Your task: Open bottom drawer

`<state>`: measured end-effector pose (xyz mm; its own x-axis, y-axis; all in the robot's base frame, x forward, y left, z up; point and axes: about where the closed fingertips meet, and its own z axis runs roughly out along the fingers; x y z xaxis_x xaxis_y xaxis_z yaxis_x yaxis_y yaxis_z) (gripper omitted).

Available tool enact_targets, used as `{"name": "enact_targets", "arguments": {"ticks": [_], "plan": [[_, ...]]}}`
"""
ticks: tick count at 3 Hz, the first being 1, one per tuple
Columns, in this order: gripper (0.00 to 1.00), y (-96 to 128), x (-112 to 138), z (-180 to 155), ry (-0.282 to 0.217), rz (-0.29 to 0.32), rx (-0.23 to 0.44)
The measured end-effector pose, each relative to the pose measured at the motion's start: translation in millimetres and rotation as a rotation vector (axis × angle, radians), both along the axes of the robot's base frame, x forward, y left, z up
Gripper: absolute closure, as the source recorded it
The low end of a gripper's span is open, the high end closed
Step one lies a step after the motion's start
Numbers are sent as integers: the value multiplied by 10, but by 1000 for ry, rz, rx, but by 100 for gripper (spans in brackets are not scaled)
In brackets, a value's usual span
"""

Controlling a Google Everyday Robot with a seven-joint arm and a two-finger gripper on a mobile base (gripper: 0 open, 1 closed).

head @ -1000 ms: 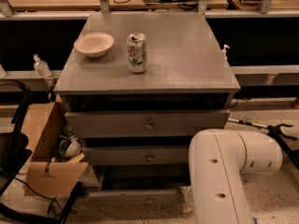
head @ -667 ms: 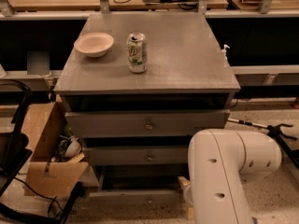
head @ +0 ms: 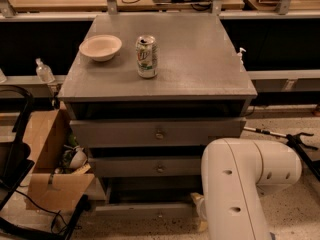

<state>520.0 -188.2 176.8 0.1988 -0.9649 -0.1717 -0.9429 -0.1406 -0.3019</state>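
Note:
The bottom drawer [head: 135,210] is the lowest of three grey drawers in the cabinet. Its flat front carries a small round knob [head: 159,215]. The front stands a little forward, with a dark gap above it. My white arm [head: 240,184] reaches down at the drawer's right end. The gripper [head: 199,206] is low beside that right end, and only a pale part of it shows past the arm. The arm hides the rest.
The middle drawer [head: 160,168] and top drawer [head: 159,133] sit above. A bowl [head: 100,47] and a soda can [head: 146,56] stand on the cabinet top [head: 200,64]. An open cardboard box [head: 47,169] and black cables lie at the left. A black stand [head: 300,141] lies at the right.

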Motion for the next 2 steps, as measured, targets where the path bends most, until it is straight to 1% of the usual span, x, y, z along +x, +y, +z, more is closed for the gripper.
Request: {"name": "enact_targets", "arguments": {"ticks": [1, 2], "plan": [[42, 2, -105, -27, 27, -10, 7], [73, 29, -400, -50, 94, -36, 10]]}}
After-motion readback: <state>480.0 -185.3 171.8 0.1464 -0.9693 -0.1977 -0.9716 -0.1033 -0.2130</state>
